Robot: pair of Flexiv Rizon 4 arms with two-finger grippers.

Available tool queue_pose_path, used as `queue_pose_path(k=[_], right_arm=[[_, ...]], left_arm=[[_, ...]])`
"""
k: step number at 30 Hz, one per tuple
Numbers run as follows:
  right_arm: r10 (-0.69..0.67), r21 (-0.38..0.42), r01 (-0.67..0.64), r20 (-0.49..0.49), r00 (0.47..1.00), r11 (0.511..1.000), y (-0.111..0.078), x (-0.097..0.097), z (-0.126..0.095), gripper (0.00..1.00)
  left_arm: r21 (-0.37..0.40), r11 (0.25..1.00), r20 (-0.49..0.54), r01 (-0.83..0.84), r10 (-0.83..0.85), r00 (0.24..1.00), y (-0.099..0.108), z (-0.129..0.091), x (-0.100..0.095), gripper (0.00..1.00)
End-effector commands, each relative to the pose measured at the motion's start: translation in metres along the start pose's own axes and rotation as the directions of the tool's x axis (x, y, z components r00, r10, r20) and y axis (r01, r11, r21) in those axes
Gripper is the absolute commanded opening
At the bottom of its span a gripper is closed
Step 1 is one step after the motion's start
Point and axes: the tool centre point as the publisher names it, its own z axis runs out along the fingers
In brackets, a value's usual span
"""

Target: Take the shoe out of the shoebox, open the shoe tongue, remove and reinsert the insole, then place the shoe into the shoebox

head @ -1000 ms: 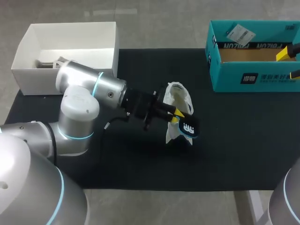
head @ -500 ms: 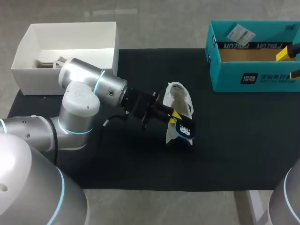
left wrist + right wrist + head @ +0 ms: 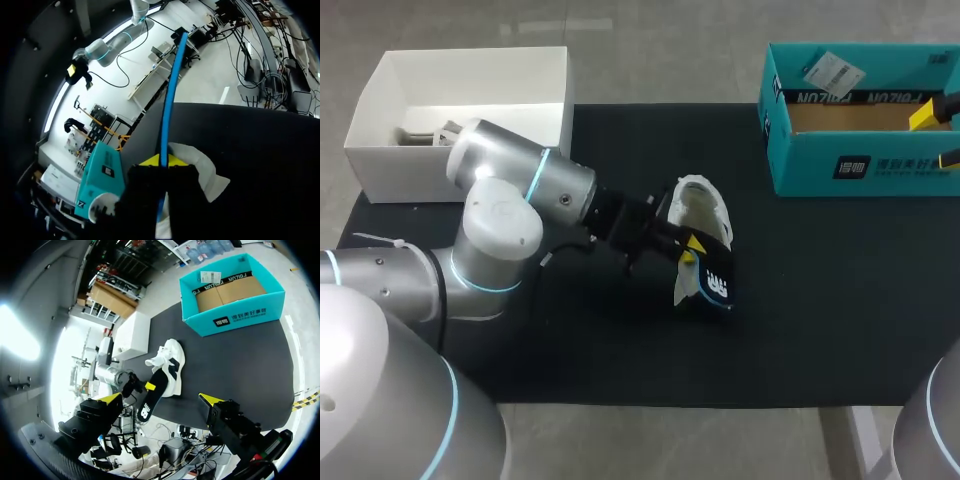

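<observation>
Insole (image 3: 716, 282) | pinched edge-on in left claw (image 3: 688, 248), over shoe's 5 o'clock end | shoe (image 3: 702, 215) mid-table (image 3: 820, 300), long axis roughly 12-to-6, touching claw's 3 o'clock side | left arm nearer | right claw (image 3: 160, 398) spread wide, empty, by shoebox (image 3: 860, 160) at 2 o'clock

The insole (image 3: 717, 286), pinched in the left gripper (image 3: 688, 248), has slipped a little toward 6 to 7 o'clock in the head view over the past second. It now lies lower against the 6 o'clock end of the shoe (image 3: 703, 215) and covers more of the white there. Its printed face has turned: a second ago it showed as a rounded oval, and now it looks narrower and more squared. The left arm's elbow (image 3: 503, 215) has swung slightly toward 3 o'clock, with the forearm pointing more steeply toward 4 o'clock.
</observation>
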Motion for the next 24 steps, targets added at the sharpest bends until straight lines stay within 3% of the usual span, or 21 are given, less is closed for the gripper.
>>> queue_pose_path(k=[1,7,17,24], right_arm=[[0.001,-0.001,-0.001,0.002,1.0,1.0,-0.001,0.0,0.0,1.0],[0.001,-0.001,-0.001,0.002,1.0,1.0,-0.001,0.0,0.0,1.0],[0.001,-0.001,-0.001,0.002,1.0,1.0,-0.001,0.0,0.0,1.0],[0.001,-0.001,-0.001,0.002,1.0,1.0,-0.001,0.0,0.0,1.0]], left_arm=[[-0.029,0.999,0.0,0.017,-0.017,1.0,0.005,0.001,-0.002,0.0],[-0.064,0.997,-0.007,0.046,-0.046,0.999,0.01,0.0,-0.002,0.0],[-0.025,0.989,0.042,0.148,-0.147,0.988,0.019,-0.001,-0.004,0.0],[-0.045,0.988,0.038,0.147,-0.145,0.989,0.027,0.001,-0.005,0.0]])
